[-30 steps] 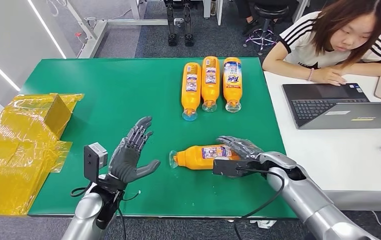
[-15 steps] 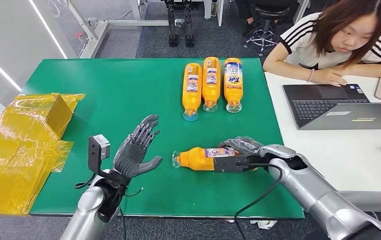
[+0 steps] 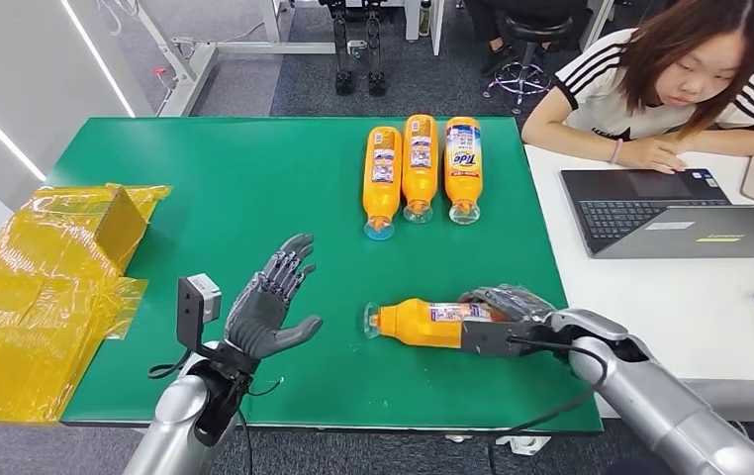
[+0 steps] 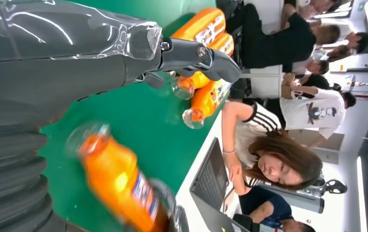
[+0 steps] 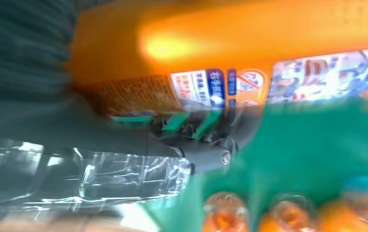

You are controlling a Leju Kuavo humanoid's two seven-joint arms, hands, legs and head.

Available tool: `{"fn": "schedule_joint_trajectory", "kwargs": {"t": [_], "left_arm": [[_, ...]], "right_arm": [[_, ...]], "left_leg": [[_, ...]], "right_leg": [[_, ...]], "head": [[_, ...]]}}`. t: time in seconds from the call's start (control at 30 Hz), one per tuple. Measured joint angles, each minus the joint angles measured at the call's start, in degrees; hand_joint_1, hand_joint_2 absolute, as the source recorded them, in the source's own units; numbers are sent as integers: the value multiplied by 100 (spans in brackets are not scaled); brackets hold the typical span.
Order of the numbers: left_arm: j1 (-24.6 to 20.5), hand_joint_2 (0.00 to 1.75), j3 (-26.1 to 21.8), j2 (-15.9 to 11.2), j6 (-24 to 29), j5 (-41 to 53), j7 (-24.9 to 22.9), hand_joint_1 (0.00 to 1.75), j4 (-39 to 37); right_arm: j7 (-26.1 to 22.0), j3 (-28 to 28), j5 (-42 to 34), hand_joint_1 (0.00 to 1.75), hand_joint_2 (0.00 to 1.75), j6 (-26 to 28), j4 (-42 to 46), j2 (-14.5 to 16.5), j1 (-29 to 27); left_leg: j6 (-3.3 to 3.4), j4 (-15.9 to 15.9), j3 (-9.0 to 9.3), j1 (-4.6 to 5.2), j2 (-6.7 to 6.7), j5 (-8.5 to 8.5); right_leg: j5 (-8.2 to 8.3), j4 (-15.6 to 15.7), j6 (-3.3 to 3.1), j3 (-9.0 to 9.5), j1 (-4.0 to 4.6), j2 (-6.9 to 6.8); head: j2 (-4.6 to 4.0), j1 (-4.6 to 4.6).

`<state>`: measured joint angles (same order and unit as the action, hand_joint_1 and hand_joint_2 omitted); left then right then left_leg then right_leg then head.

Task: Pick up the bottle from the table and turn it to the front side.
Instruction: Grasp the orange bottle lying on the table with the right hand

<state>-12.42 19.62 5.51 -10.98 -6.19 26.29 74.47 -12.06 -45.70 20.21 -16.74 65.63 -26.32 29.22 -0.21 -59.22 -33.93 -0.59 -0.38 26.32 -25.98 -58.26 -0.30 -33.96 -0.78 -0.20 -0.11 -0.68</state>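
Observation:
An orange bottle (image 3: 423, 322) with a clear cap lies on its side near the front of the green table (image 3: 225, 188), cap pointing left. My right hand (image 3: 505, 309) grips its base end, fingers wrapped over the body; the right wrist view shows the bottle (image 5: 230, 53) and its label close up against my fingers (image 5: 191, 128). My left hand (image 3: 266, 305) hovers open to the left of the bottle, fingers tilted up and spread, holding nothing. In the left wrist view the bottle (image 4: 119, 186) appears blurred beyond my left hand (image 4: 51, 72).
Three more orange bottles (image 3: 419, 166) lie side by side at the table's far right. Crumpled yellow plastic wrap (image 3: 42, 287) covers the left edge. A person (image 3: 665, 79) sits at the white desk (image 3: 650, 307) on the right with a laptop (image 3: 670, 213).
My right hand has drawn the bottle to the right across the table while holding it. The left hand has shifted slightly forward and stays open.

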Motion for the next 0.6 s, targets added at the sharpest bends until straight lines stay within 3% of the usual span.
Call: {"fn": "schedule_joint_trajectory", "kwargs": {"t": [0.1, 0.2, 0.33, 0.6], "left_arm": [[48, 175, -17, -25, 102, 114, 115, 0, 42], [149, 175, -49, -39, 165, 274, 156, 0, 183], [238, 175, -86, -25, 169, 450, 122, 0, 417], [313, 175, -89, 50, 152, 644, 43, 0, 634]], "right_arm": [[-969, 785, -458, 175, 175, 263, 769, 135, -1025], [-1551, 1681, -580, 175, 175, 500, 1695, 669, -2169], [-1692, 2547, -642, 175, 175, 626, 2577, 1391, -3110], [-1736, 3356, -855, 175, 175, 390, 3535, 2286, -3655]], "left_leg": [[2, 3, -13, -4, -20, 5], [-3, 11, -19, -5, -26, 13], [-11, 18, -25, -6, -21, 18], [-13, 15, -22, -3, -8, 18]], "right_leg": [[-7, -1, 2, -5, 4, -16], [-21, -3, -10, -17, 5, -23], [-34, -9, -18, -29, 5, -20], [-32, -8, -18, -31, 4, -8]], "head": [[0, 1], [0, -3], [0, -2], [0, -2]]}}
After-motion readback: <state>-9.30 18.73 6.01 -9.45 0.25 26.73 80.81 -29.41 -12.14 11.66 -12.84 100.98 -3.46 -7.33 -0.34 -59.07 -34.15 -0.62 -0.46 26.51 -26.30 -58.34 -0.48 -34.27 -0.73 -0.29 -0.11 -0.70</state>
